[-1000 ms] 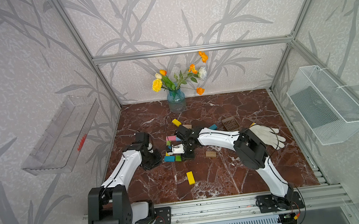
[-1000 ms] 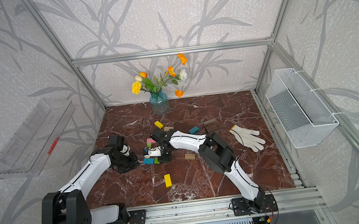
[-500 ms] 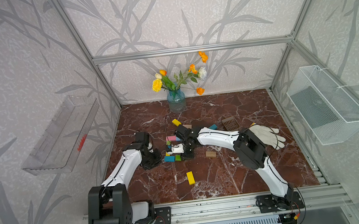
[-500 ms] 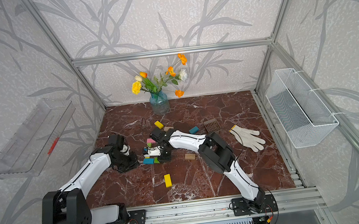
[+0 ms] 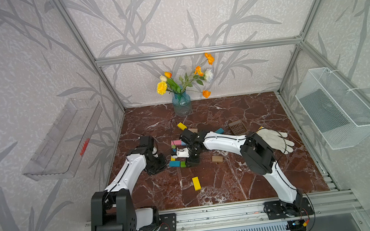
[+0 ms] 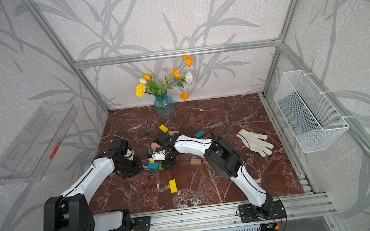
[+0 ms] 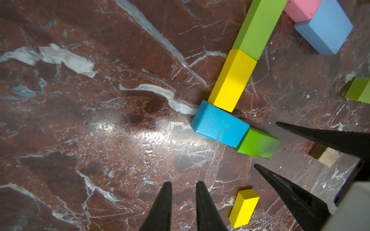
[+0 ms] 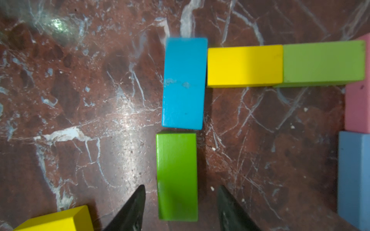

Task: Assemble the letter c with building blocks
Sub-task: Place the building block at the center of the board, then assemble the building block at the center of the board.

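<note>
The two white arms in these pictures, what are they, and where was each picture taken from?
They are robot arms fixed at the front of a marble table. Two pictures look down from overhead; two close-ups come from cameras on the arms' wrists. Coloured building blocks lie mid-table, several lined up, including a blue block and a green block. A flower vase and a white glove also sit there. The right hand is open astride the green block, not gripping. The left hand is slightly open and empty.
</note>
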